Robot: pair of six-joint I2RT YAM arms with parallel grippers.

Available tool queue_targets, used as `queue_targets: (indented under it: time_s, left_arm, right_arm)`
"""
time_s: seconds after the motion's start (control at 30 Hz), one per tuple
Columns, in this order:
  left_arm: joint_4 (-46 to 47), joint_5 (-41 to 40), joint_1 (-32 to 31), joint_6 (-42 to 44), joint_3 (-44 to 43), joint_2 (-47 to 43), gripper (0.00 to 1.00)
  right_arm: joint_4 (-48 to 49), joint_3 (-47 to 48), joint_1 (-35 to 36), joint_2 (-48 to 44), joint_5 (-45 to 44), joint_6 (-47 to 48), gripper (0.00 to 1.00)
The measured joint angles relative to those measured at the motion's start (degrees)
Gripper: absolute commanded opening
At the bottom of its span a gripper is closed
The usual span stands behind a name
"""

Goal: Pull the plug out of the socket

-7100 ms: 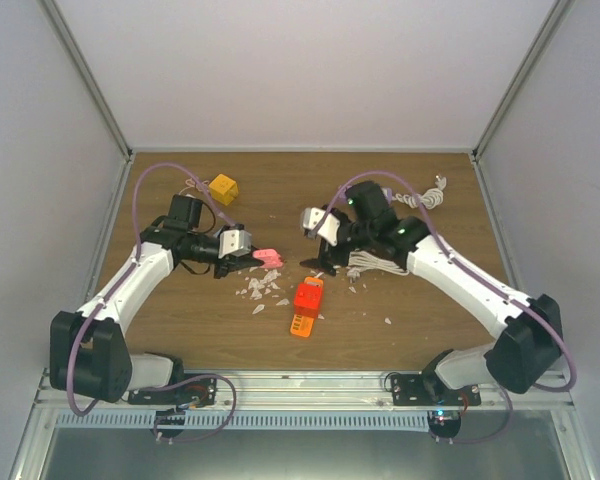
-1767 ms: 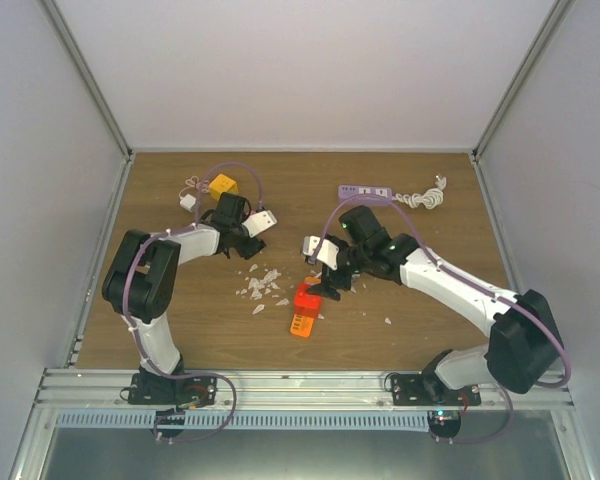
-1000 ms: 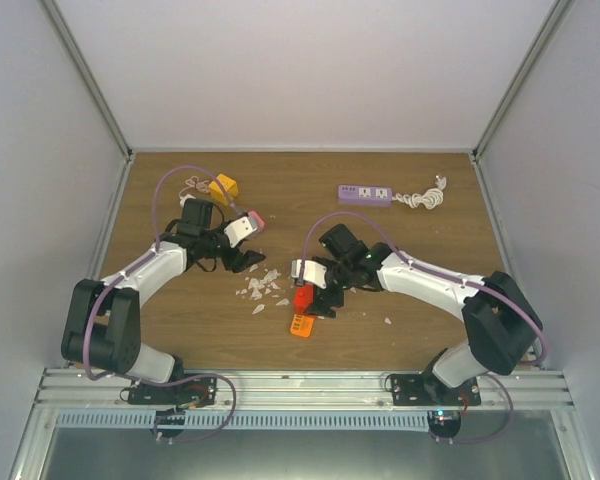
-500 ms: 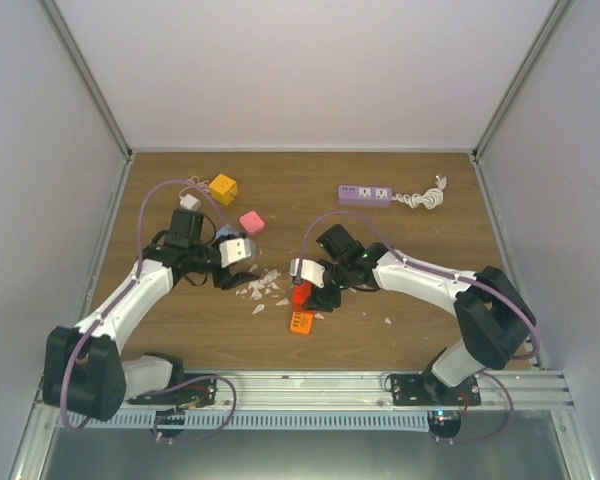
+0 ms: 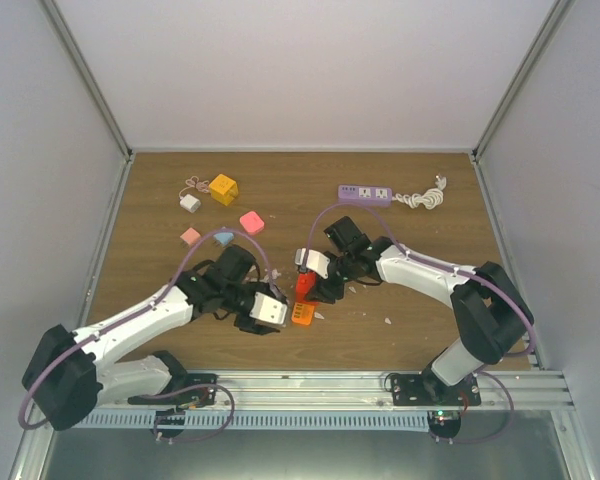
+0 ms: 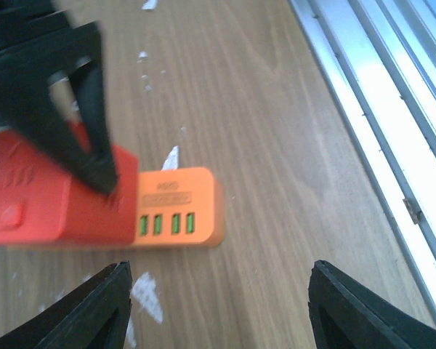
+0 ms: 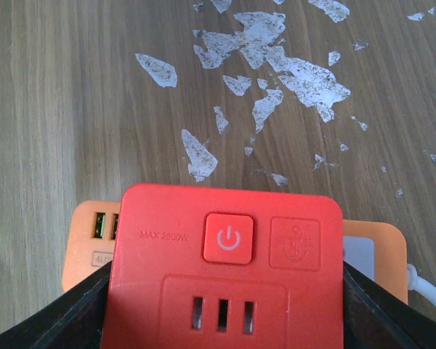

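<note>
Table (image 5: pixel 420 290) carries white flakes (image 7: pixel 309 76), orange charger (image 6: pixel 178 207), purple power strip (image 5: pixel 365 194), yellow cube (image 5: pixel 223 188), pink blocks (image 5: pixel 250 221).

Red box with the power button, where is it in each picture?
Top external: the red box is near the picture's middle, slightly below centre.
Left wrist: the red box is at the left edge, halfway down.
Right wrist: the red box fills the bottom middle, with its button facing the camera.
Shared landmark: the orange charger right against it shows in all three.
</note>
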State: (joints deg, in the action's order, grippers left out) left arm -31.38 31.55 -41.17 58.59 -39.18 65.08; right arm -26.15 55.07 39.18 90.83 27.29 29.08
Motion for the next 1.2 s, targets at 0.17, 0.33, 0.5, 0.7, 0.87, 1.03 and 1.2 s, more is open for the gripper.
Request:
queue_targets:
  time_s: [0.17, 0.33, 0.5, 0.7, 0.87, 1.03, 1.2]
  left_arm:
    - [4.2, -6.5, -9.2, -2.6, 0.1, 4.6, 0.67]
    - [8.5, -12.3, -12.6, -5.4, 0.5, 10.2, 0.68]
    - [13.9, -17.4, -12.8, -7.6, 0.8, 14.9, 0.64]
    - [19.3, -21.2, -12.9, -8.5, 0.8, 18.6, 0.5]
    - [21.9, -22.8, -13.1, -8.6, 0.4, 20.0, 0.36]
    - [22.0, -22.6, -13.1, -8.2, 0.2, 20.2, 0.32]
    - [21.8, -22.4, -13.1, -8.2, -0.5, 21.0, 0.32]
  right_arm:
    - [0.1, 0.0, 0.0, 0.1, 0.0, 0.0, 0.4]
    - [0.1, 0.2, 0.0, 0.3, 0.3, 0.0, 0.39]
    - [0.1, 0.2, 0.0, 0.3, 0.4, 0.0, 0.37]
    - [0.1, 0.3, -0.1, 0.3, 0.4, 0.0, 0.34]
    - [0.0, 0.4, -0.5, 0.3, 0.2, 0.7, 0.31]
    - [-0.5, 0.5, -0.8, 0.2, 0.2, 0.9, 0.27]
    - [-1.3, 1.1, -1.0, 0.2, 0.3, 0.9, 0.24]
